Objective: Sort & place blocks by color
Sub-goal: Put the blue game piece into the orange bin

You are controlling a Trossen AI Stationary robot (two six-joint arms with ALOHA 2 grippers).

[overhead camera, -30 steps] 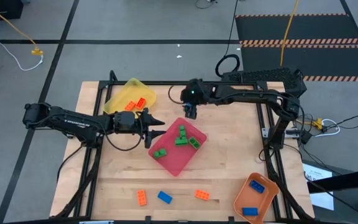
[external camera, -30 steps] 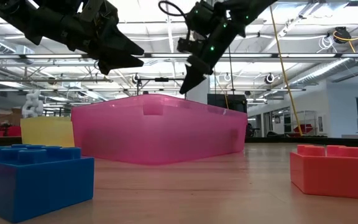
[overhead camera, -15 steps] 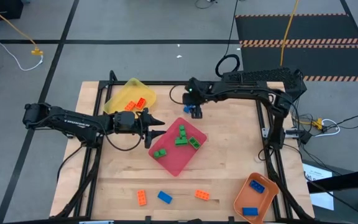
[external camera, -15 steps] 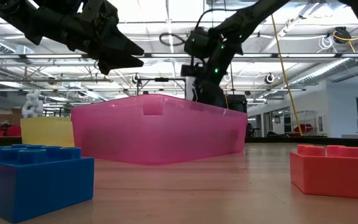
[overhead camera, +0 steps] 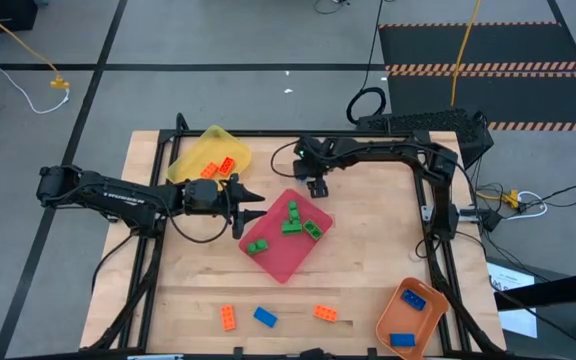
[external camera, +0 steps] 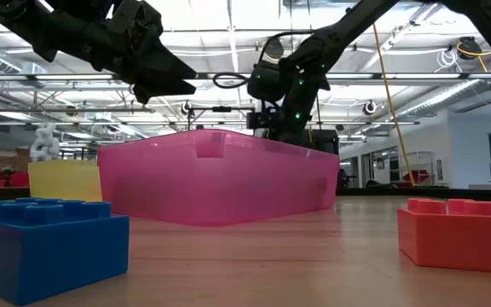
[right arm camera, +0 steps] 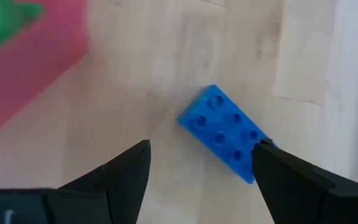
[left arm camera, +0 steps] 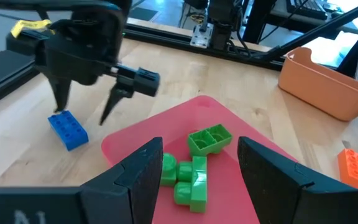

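A blue block [right arm camera: 225, 134] lies flat on the table just beyond the pink tray's [overhead camera: 280, 262] far edge; it also shows in the left wrist view as the blue block [left arm camera: 67, 129]. My right gripper [overhead camera: 316, 187] hovers open right above it, fingers pointing down on either side [left arm camera: 84, 109], not plainly touching. My left gripper [overhead camera: 256, 207] hangs open and empty over the pink tray's left edge, above green blocks [left arm camera: 194, 168]. More green blocks [overhead camera: 290, 225] lie in the pink tray.
The yellow tray [overhead camera: 200, 150] at far left holds orange blocks [overhead camera: 218, 167]. The orange tray [overhead camera: 428, 320] at near right holds blue blocks [overhead camera: 415, 298]. Near the front edge lie an orange block [overhead camera: 228, 317], a blue block [overhead camera: 265, 317] and another orange block [overhead camera: 325, 313].
My right gripper has come down from well above the pink tray to just behind its far edge, drifting slightly toward the near side, over the blue block. The left arm has kept still.
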